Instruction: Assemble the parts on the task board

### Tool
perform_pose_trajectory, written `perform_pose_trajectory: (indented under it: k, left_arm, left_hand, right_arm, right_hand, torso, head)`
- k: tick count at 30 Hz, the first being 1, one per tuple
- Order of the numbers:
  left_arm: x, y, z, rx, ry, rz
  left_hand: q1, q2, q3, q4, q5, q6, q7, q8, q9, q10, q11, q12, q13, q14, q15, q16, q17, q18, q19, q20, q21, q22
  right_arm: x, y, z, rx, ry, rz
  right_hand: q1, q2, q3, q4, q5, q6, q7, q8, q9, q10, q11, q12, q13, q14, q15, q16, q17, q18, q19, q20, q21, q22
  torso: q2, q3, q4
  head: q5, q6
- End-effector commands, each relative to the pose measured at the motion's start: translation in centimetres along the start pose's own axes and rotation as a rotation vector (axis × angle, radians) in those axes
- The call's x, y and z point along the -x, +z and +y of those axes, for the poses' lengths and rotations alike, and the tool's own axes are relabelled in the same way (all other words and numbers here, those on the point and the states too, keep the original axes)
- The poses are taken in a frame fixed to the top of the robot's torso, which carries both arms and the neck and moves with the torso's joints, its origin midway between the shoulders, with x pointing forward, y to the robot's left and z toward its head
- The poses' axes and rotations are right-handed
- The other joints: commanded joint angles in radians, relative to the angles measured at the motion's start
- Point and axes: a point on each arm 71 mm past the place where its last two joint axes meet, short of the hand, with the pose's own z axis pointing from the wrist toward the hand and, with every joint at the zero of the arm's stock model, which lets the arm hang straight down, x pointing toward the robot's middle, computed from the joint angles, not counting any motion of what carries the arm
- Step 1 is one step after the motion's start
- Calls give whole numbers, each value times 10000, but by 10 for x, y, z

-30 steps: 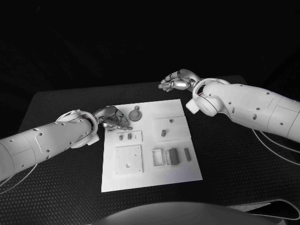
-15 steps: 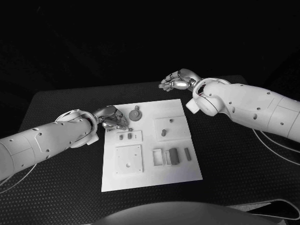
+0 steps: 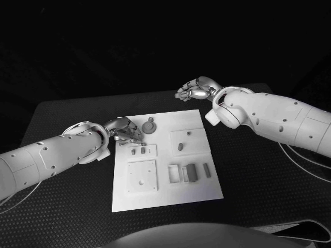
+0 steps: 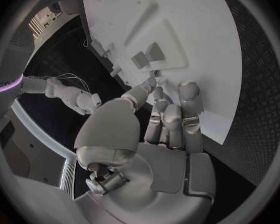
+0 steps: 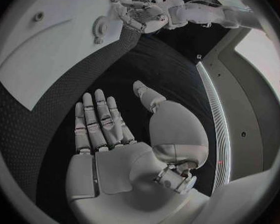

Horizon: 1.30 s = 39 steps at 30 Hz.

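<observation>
The white task board [image 3: 165, 155] lies mid-table with several grey parts on it, among them a round toothed piece [image 3: 150, 125]. My left hand [image 3: 125, 132] is low over the board's far left corner. Its fingers [image 4: 171, 119] are curled in, and thumb and a fingertip pinch a small grey peg [image 4: 155, 74] just beside two small blocks [image 4: 149, 55]. My right hand [image 3: 196, 89] hovers past the board's far edge. It is flat with its fingers [image 5: 99, 119] straight and holds nothing. The board [image 5: 47, 55] and toothed piece [image 5: 101, 27] also show from there.
On the board lie a square plate [image 3: 141, 175], an open frame [image 3: 174, 173], a block [image 3: 189, 172] and a short bar [image 3: 207, 169]. Black textured table [image 3: 270, 170] surrounds the board on all sides.
</observation>
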Motion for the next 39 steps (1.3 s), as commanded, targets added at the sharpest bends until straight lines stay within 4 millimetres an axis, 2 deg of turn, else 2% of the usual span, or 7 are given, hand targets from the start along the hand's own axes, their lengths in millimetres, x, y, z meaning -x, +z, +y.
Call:
perform_pose_trajectory:
  k: [1,7,13,19,23,27,39]
  left_arm:
    - [1,0,-4,-93,-59,-118]
    - [5,3,-13,-317,362,-117]
    - [6,8,-28,-705,2127,318]
    - [4,11,-41,-1024,3567,610]
    - [3,14,-46,-1146,4172,714]
    - [2,15,-48,-1206,4445,769]
    - [-3,18,-52,-1236,5014,1023]
  left_hand:
    - [-70,-68,-84,-25,-5,-151,106,-39,-13,-24,82,-37,-28,-7,54,-60,6,631,-17,59,39,198]
    - [-76,-87,-116,-66,-2,-142,113,-26,-11,-30,90,-61,-56,-12,63,-80,5,652,-30,72,25,192]
    - [275,-66,40,-220,43,-61,88,43,7,-23,70,-101,-122,-19,47,-125,5,691,-50,86,-6,182]
    - [775,-49,421,-218,50,61,41,148,22,-43,28,-204,-233,-63,11,-204,5,656,-109,97,-58,178]
    - [1078,-64,720,-223,50,111,3,200,19,-115,-2,-271,-292,-145,-16,-277,0,605,-205,104,-116,177]
    - [1094,-57,829,-214,42,133,-15,227,16,-183,-16,-293,-310,-207,-28,-320,-4,565,-261,108,-148,179]
    - [1449,-364,996,-263,-1,74,-87,250,-15,-376,-77,-330,-359,-345,-84,-372,18,491,-384,55,-197,199]
  right_arm:
    - [-1,0,0,72,-5,104]
    - [-1,0,1,74,-4,112]
    - [-2,0,1,72,-2,123]
    - [-2,0,1,75,-1,133]
    - [-2,0,1,74,0,138]
    - [-2,0,1,81,2,148]
    - [-2,1,1,75,3,148]
  right_hand:
    - [-35,-23,-7,67,-17,-52,645,60,-14,90,-14,-70,-18,72,7,-39,-8,-42,49,4,-68,17]
    - [-33,-21,-8,67,-17,-52,645,62,-15,91,-15,-70,-21,73,7,-39,-8,-42,50,4,-72,19]
    - [-33,-22,-9,68,-17,-52,645,63,-17,92,-15,-70,-23,74,7,-39,-7,-41,51,4,-74,21]
    - [-33,-21,-10,70,-17,-52,645,64,-18,93,-15,-70,-25,74,7,-40,-7,-40,52,5,-77,23]
    - [-33,-21,-10,71,-17,-53,645,65,-19,94,-15,-70,-27,74,7,-40,-7,-40,53,5,-79,25]
    - [-34,-20,-11,73,-17,-53,646,66,-20,95,-15,-70,-28,75,7,-40,-7,-39,54,6,-80,26]
    - [-38,-18,-14,79,-17,-53,646,69,-23,96,-15,-70,-33,76,7,-41,-7,-38,57,7,-86,30]
  torso:
    - [-4,5,-3]
    - [3,11,0]
    - [5,6,3]
    - [6,15,-11]
    - [5,2,-5]
    - [6,3,1]
    - [1,-18,12]
  head:
    - [-8,-7]
    - [-27,-6]
    - [-15,-3]
    - [-14,5]
    - [-26,3]
    - [-31,2]
    - [-54,-13]
